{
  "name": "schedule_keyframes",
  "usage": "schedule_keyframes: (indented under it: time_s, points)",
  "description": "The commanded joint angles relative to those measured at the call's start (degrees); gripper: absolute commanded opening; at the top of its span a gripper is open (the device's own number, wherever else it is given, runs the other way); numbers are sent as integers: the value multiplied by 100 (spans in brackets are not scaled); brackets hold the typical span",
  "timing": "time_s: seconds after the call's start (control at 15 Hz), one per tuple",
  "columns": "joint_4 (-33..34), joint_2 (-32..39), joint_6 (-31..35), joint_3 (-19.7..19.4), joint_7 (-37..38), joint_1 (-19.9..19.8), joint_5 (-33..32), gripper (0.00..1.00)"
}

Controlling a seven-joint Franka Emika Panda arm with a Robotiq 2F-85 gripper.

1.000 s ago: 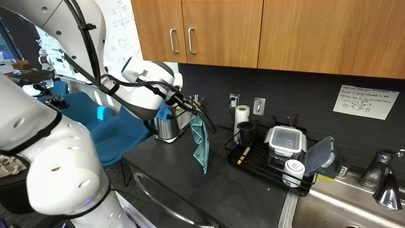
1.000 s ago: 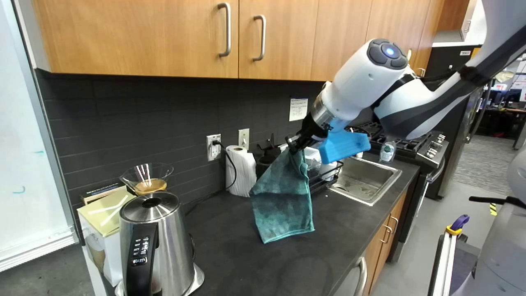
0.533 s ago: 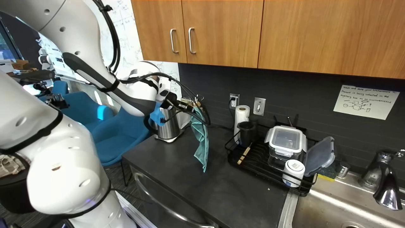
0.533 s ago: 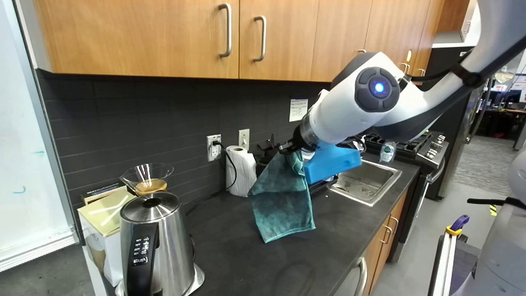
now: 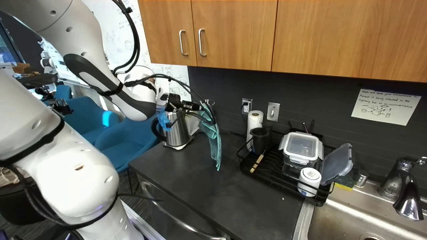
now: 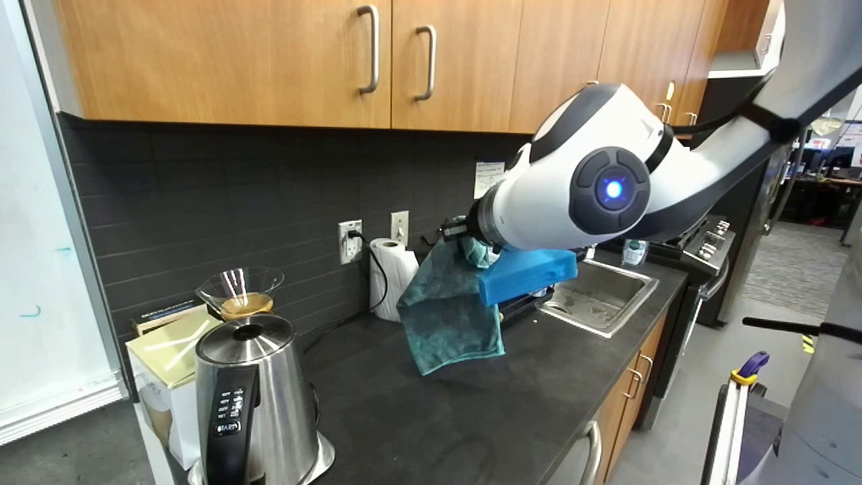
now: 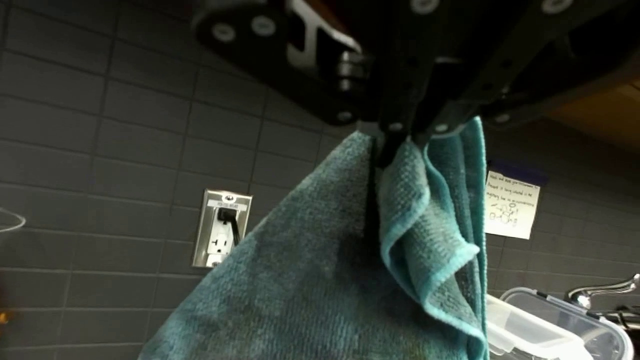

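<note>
My gripper [image 7: 400, 142] is shut on a teal cloth [image 7: 300, 280], pinching it near its top. In the wrist view the cloth drapes down in a wide flat sheet, with loose folds at the right of the fingers. In both exterior views the gripper [image 6: 454, 229] is held nearly level and the cloth [image 5: 216, 146] hangs from it over the dark counter [image 5: 200, 186]. Its lower edge seems to be above the counter. The fingertips are partly hidden by the cloth. A blue piece [image 6: 528, 275] is fixed under the wrist.
A steel kettle [image 6: 269, 404] and a box with a glass dripper [image 6: 246, 289] stand at the counter's end. A paper towel roll [image 6: 394, 283] stands by the wall. A black dish rack [image 5: 272, 176] holds containers beside the sink [image 5: 333, 223]. Wooden cabinets [image 5: 233, 36] hang above.
The gripper has tilted up to nearly level and shifted slightly towards the kettle side. The cloth, still held, has risen a little. The wrist and upper arm have swung back.
</note>
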Motion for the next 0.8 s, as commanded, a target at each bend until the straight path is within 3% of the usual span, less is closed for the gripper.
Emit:
schedule_keyframes:
  time_s: [0.0,0.07,0.13,0.33,0.73]
  points:
    - [16,224,-488,-731,153,913,-268,1]
    - [-10,143,-455,-910,-39,1065,-97,17]
    - [-10,167,-486,-1005,-33,1196,-93,4]
    - [-10,181,-482,-1163,-44,1320,-83,17]
    - [-10,180,-480,-1179,-46,1320,-82,17]
